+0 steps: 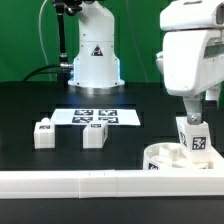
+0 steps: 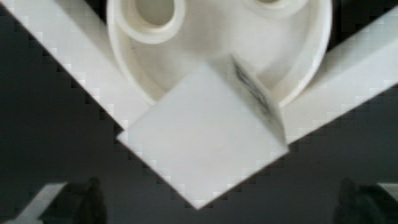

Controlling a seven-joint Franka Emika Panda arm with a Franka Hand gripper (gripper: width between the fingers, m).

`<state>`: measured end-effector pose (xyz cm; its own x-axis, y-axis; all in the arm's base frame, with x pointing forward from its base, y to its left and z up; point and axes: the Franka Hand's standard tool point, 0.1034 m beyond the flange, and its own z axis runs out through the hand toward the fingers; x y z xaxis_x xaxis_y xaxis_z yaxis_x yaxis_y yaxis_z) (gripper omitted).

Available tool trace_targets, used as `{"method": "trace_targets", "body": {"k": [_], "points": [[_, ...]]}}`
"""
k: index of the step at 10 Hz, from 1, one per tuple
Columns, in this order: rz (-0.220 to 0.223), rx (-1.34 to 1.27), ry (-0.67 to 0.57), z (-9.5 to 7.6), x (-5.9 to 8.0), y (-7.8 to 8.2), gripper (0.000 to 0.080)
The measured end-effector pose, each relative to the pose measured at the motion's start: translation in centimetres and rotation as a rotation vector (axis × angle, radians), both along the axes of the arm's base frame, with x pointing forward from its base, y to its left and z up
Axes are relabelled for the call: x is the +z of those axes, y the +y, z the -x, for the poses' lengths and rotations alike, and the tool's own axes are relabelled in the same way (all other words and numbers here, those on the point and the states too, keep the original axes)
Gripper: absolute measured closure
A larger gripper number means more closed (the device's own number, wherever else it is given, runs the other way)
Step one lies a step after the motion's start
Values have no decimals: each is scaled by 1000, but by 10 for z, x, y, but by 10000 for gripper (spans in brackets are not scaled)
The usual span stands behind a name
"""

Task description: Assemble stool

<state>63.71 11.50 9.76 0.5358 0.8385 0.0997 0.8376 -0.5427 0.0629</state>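
— Looking at the exterior view, where is the gripper (image 1: pixel 192 108) sitting against the leg (image 1: pixel 194 137)?

— Directly above it. That leg is standing at a slant on the round seat (image 1: pixel 163 159), long axis tilted, on the exterior view's right, with the seat lying just behind the white L-shaped rail (image 1: pixel 100 183).

— And the jaws?

— They are standing wide and gripping nothing; in the wrist view the dark fingertips (image 2: pixel 50 200) are flanking the leg's square end (image 2: pixel 205 135) with the seat (image 2: pixel 214 40) beyond.

— So what is the coming move depending on?

— Going down along that axis, I'd judge. Two more legs (image 1: pixel 43 134) (image 1: pixel 94 133) are waiting near the marker board (image 1: pixel 95 117), well apart from the seat.
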Motion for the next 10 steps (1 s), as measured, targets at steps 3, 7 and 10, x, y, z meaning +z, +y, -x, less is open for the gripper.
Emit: {"method": "trace_targets", "body": {"k": [3, 7, 10], "points": [[81, 324, 5, 2, -5, -2, 150], [144, 581, 21, 2, -12, -5, 150], [179, 705, 23, 3, -13, -1, 150]]}}
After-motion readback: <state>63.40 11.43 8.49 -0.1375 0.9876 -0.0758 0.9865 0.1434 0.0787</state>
